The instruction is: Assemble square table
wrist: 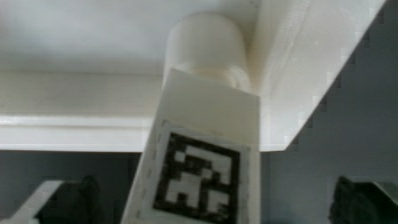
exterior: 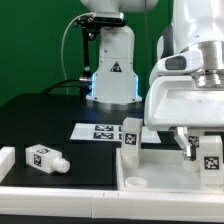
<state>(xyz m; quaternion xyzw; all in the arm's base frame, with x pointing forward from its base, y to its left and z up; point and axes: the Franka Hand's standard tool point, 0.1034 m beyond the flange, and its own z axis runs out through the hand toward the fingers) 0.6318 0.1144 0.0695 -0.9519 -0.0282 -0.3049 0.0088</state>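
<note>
The white square tabletop (exterior: 160,180) lies at the front, rim up. One tagged leg (exterior: 131,136) stands at its far corner. A second tagged leg (exterior: 211,155) stands at the corner on the exterior view's right, between the fingers of my gripper (exterior: 200,150). In the wrist view this leg (wrist: 205,150) points its rounded tip into the tabletop's corner (wrist: 89,100). My gripper (wrist: 210,205) is open, and the dark fingers (wrist: 365,200) stand apart from the leg. A third leg (exterior: 45,157) lies on the black table at the exterior view's left. A fourth leg (exterior: 5,160) stands partly hidden behind my gripper's finger.
The marker board (exterior: 100,131) lies flat behind the tabletop. The arm's base (exterior: 112,75) stands at the back centre. A long white rail (exterior: 60,192) runs along the front edge.
</note>
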